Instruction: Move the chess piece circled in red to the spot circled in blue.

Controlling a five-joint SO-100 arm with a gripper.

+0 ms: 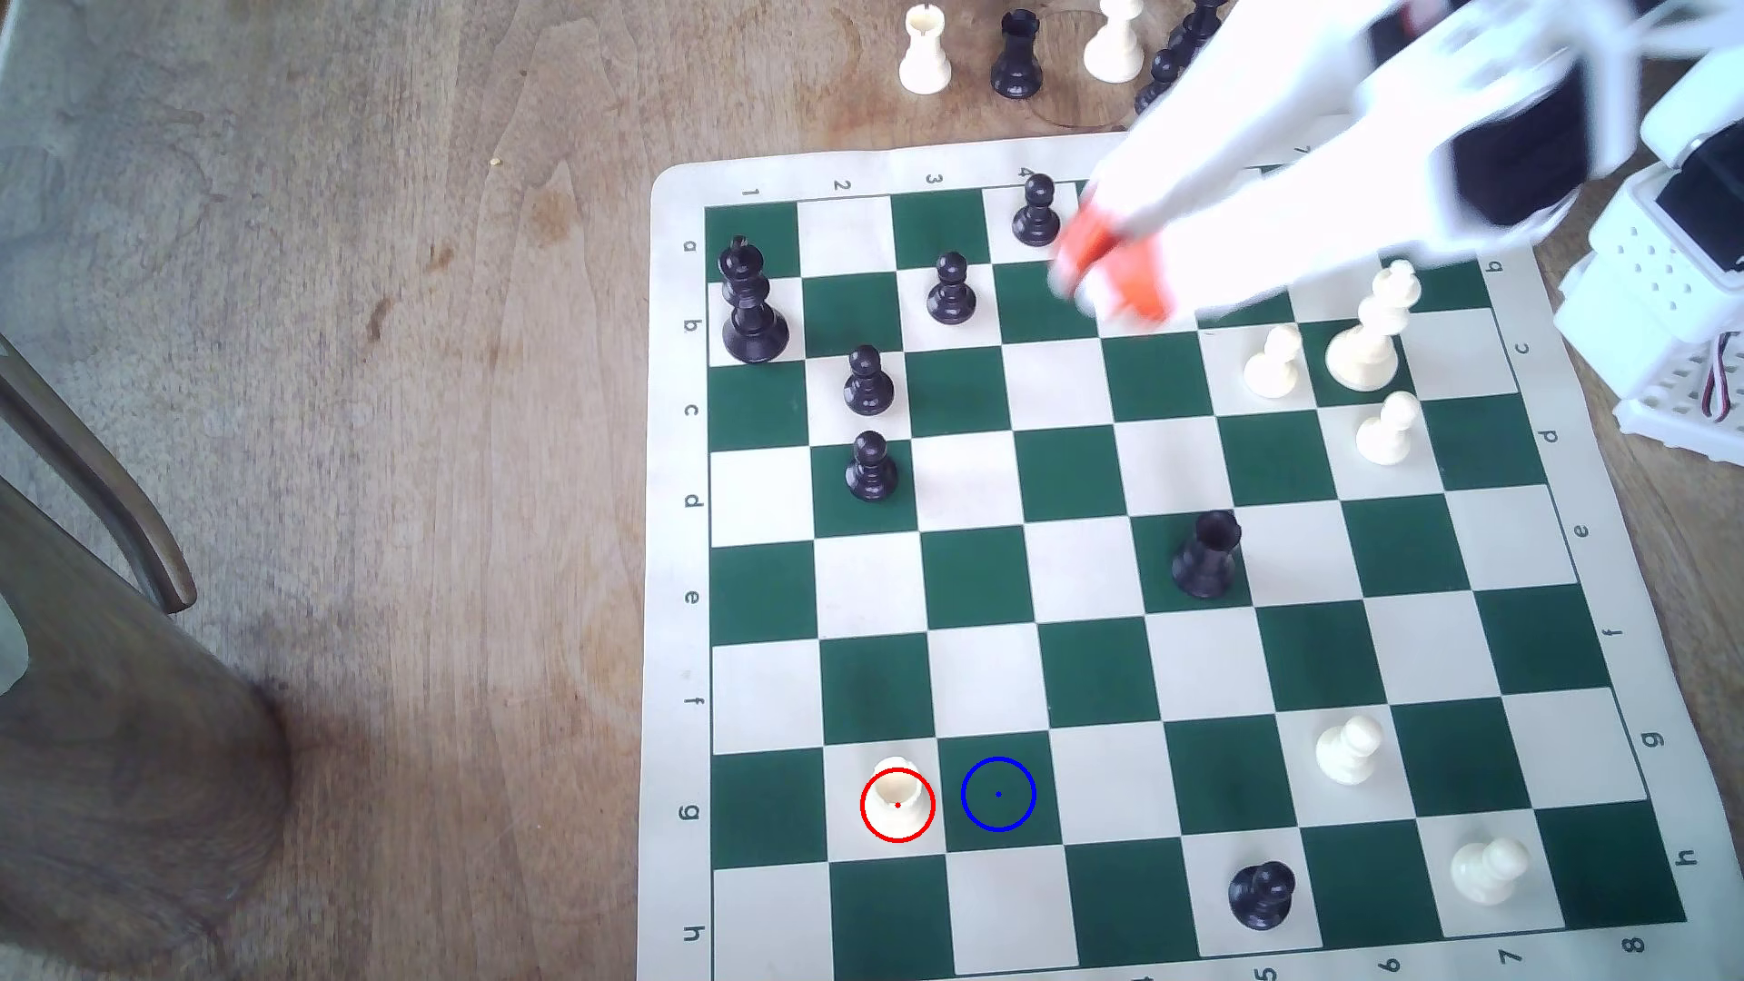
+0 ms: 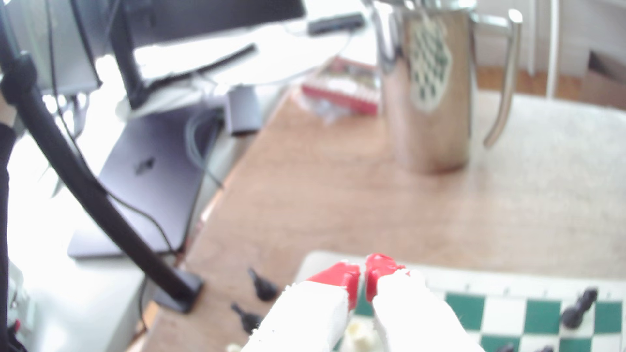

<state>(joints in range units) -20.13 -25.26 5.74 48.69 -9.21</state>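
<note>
In the exterior view, the cream-white rook (image 1: 895, 785) stands upright on a cream square inside a red ring, in the row lettered g near the board's lower edge. Just to the exterior view's right of it, on the neighbouring dark green square, lies the blue-ringed spot (image 1: 998, 794), bare apart from its centre dot. The chessboard mat (image 1: 672, 566) lies flat on a wooden table (image 1: 377, 377). The white arm reaches in from the upper right, motion-blurred, and its gripper (image 1: 1104, 274) with orange-red tips hovers over the far rows of the board, well apart from the rook. A black pawn (image 1: 1036, 209) stands just to the exterior view's left of the tips. A black king (image 1: 750, 302) stands near the board's far left corner, and a black rook (image 1: 1208, 555) stands on a green square near the middle. A cream king (image 1: 1373, 330) stands below the arm with cream pawns near it. Several captured pieces stand off the board beyond its far edge.

In the wrist view, the 2 red fingertips (image 2: 345, 276) are pressed nearly together with only a thin slit between them and nothing held there; the gripper (image 2: 363, 277) is clenched and empty. Beyond the tips lie the mat's pale border and the table. A shiny metal jug (image 2: 430, 94) stands farther off and mirrors the board's chequers. A closed dark laptop (image 2: 149, 182) lies on a lower surface beside the table.
</note>
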